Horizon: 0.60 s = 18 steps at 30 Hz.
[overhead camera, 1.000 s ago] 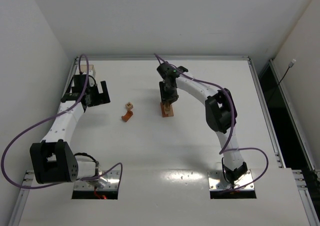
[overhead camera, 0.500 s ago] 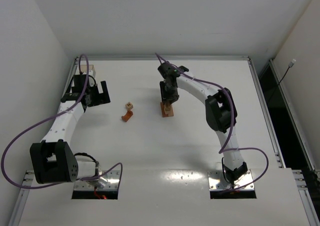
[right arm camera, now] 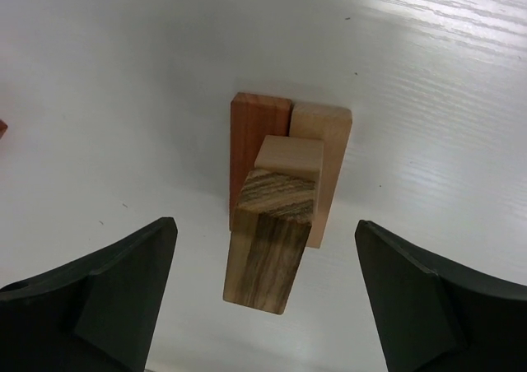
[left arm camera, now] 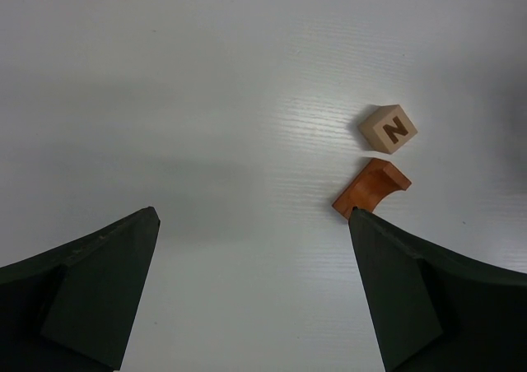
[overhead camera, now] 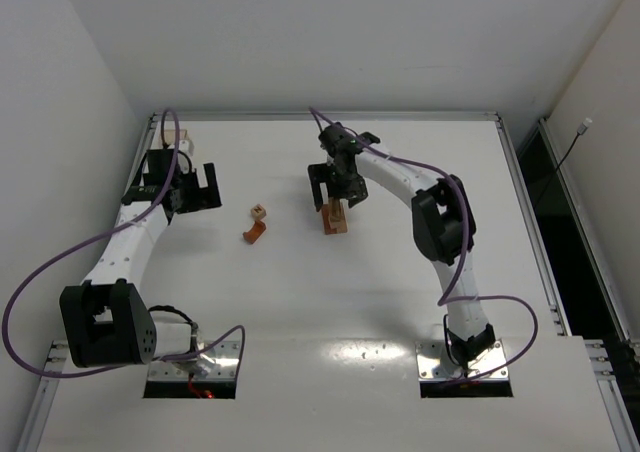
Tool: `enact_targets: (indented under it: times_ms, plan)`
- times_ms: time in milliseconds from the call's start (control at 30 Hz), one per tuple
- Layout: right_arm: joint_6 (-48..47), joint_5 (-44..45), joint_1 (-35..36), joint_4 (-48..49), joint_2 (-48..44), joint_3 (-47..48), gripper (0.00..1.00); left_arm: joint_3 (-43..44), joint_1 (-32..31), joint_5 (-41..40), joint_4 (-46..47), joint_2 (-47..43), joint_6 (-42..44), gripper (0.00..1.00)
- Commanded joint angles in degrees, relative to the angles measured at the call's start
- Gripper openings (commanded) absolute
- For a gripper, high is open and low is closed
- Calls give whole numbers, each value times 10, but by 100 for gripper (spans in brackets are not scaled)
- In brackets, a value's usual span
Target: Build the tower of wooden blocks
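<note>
Directly beneath the right claw [overhead camera: 337,186], between its two fingers, stands the wood block tower [overhead camera: 335,218]. That claw is spread wide, and in the right wrist view its dark fingers [right arm camera: 107,298] sit well clear of the stack on either side, touching none of it. At the foot of the tower, a reddish-brown bar [right arm camera: 258,141] and a light tan bar [right arm camera: 331,154] lie flat and side by side, their long edges touching. Above them is a block with dark striped grain [right arm camera: 273,232], closest to the claw. A paler tan block [right arm camera: 289,155] shows just past it, though how that one sits in the stack I cannot tell.

Ahead of the left claw [overhead camera: 200,188], toward its right finger, two loose pieces lie on the white tabletop [overhead camera: 400,302]. The left claw is also spread fully and holds nothing, with bare tabletop between its fingers [left arm camera: 99,290]. The reddish-brown arch piece [left arm camera: 373,186] lies just off the right fingertip, where that fingertip covers its near corner in the left wrist view. A light tan cube printed with an N [left arm camera: 389,129] sits just beyond the arch, near it but apart.
</note>
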Motion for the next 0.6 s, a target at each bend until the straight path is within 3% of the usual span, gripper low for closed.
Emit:
enact_targets:
  times_ms: [0, 100, 200, 433, 567]
  plan:
    - [-67, -31, 3, 22, -52, -5, 88, 13, 8, 46, 2, -9, 34, 100]
    - [-119, -85, 8, 51, -119, -45, 91, -19, -2, 110, 2, -48, 68, 100]
    - [-166, -100, 8, 108, -207, -100, 91, -58, -74, 136, 2, -95, 111, 100]
    - [-273, 6, 3, 150, -361, -195, 91, -58, -177, 136, -37, -98, 166, 100]
    - [-299, 60, -3, 162, -412, -240, 91, -58, -197, 114, -37, -74, 172, 100]
